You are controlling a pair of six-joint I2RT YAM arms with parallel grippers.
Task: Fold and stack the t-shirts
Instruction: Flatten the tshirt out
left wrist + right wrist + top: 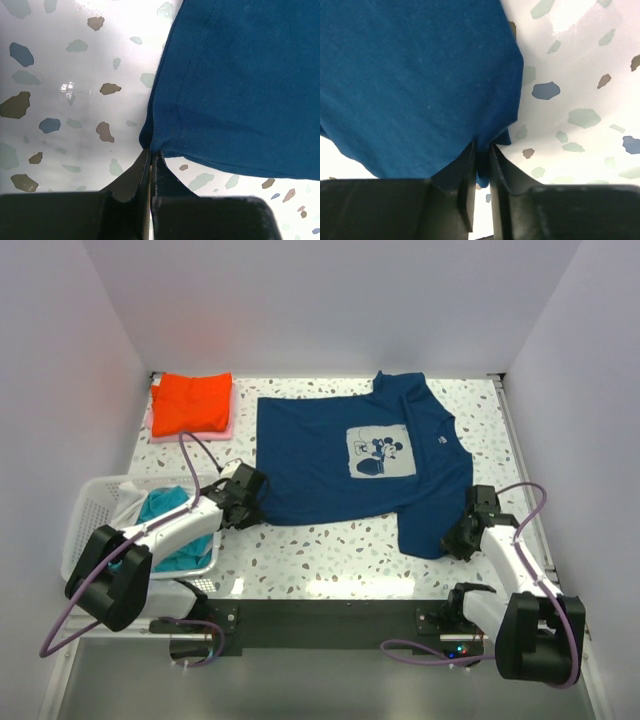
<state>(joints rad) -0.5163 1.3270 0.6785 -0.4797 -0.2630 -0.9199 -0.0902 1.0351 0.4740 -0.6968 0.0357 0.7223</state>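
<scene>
A navy t-shirt (350,455) with a pale square cartoon print lies spread flat on the speckled table (330,550). My left gripper (250,502) is shut on its near left hem corner (152,142). My right gripper (457,537) is shut on its near right corner, at the sleeve (487,137). An orange-red t-shirt (192,403) lies folded at the far left on top of a pink one (226,427). A teal t-shirt (175,530) lies crumpled in the white basket (84,520).
The white slatted basket stands at the near left, right beside my left arm. White walls close in the table on the left, back and right. A black base plate (330,618) runs along the near edge.
</scene>
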